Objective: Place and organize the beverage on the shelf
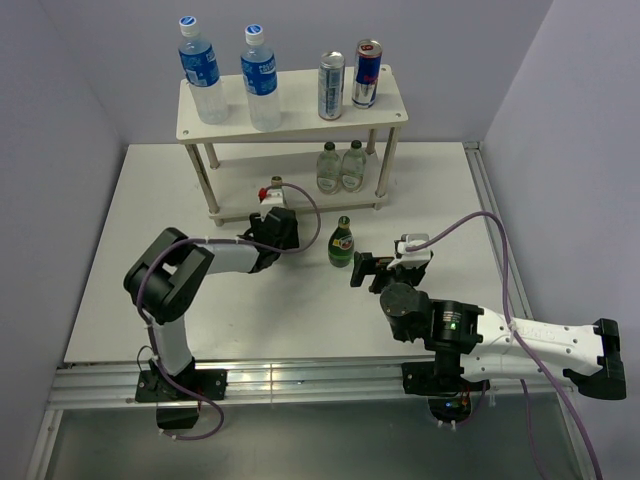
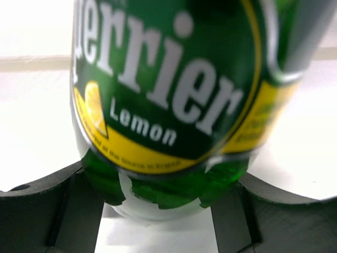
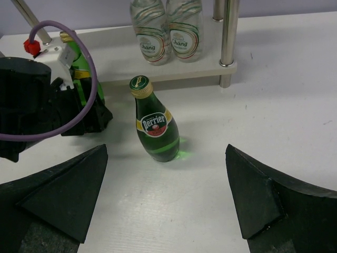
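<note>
The shelf (image 1: 300,115) stands at the back. Its top holds two clear plastic bottles with blue labels (image 1: 203,70) (image 1: 260,78) on the left and two slim cans (image 1: 331,86) (image 1: 366,74) on the right. My left gripper (image 1: 272,228) is shut on a green Perrier Lemon bottle (image 2: 168,95) in front of the shelf's lower board; its gold cap (image 1: 277,183) shows above the wrist. A second green Perrier bottle (image 1: 341,243) stands upright on the table. My right gripper (image 1: 360,268) is open and empty just right of it, with the bottle (image 3: 156,129) ahead of its fingers (image 3: 68,195).
Two clear glass Chang bottles (image 1: 328,167) (image 1: 353,165) stand on the shelf's lower board (image 3: 121,68) at the right end, beside a silver metal leg (image 3: 227,37). Purple cables loop over both wrists. The white table (image 1: 150,250) ends in a metal rail at the near edge.
</note>
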